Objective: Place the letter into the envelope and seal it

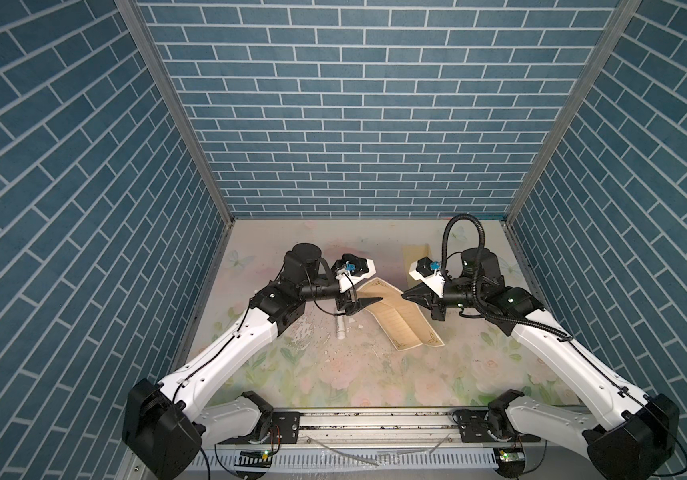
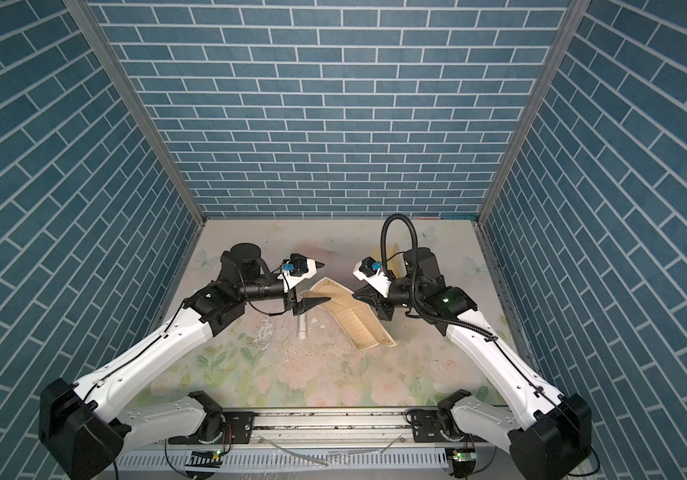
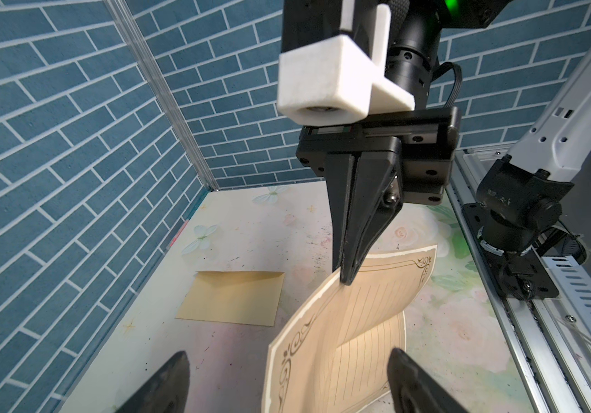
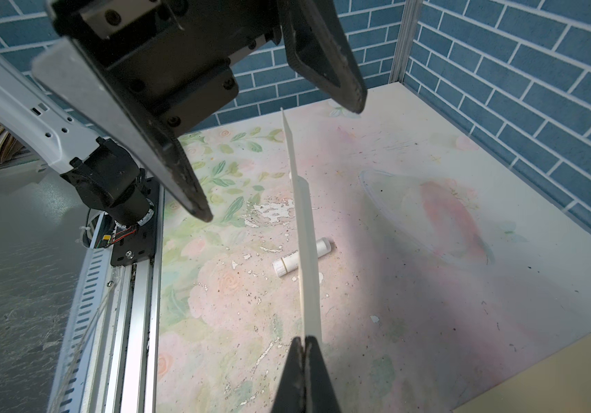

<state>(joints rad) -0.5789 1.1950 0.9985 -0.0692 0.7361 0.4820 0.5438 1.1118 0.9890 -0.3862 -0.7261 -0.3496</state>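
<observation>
The letter [image 1: 400, 320] [image 2: 358, 320] is a tan sheet with a dark scrollwork border. It hangs curled above the middle of the table, lower corner near the surface. My right gripper [image 1: 404, 296] [image 4: 304, 339] is shut on its right edge; the left wrist view shows the pinch [image 3: 344, 279] on the letter [image 3: 351, 321]. My left gripper [image 1: 377, 280] [image 3: 288, 379] stands open, its two fingers on either side of the sheet's far-left end without touching it. The plain yellow envelope [image 1: 415, 253] [image 3: 231, 298] lies flat at the back, partly behind the right wrist.
A white glue stick [image 1: 340, 328] [image 4: 301, 257] lies on the flowered table [image 1: 333, 374] below the left gripper. Blue brick walls close in three sides. A metal rail [image 1: 375, 424] with both arm bases runs along the front edge.
</observation>
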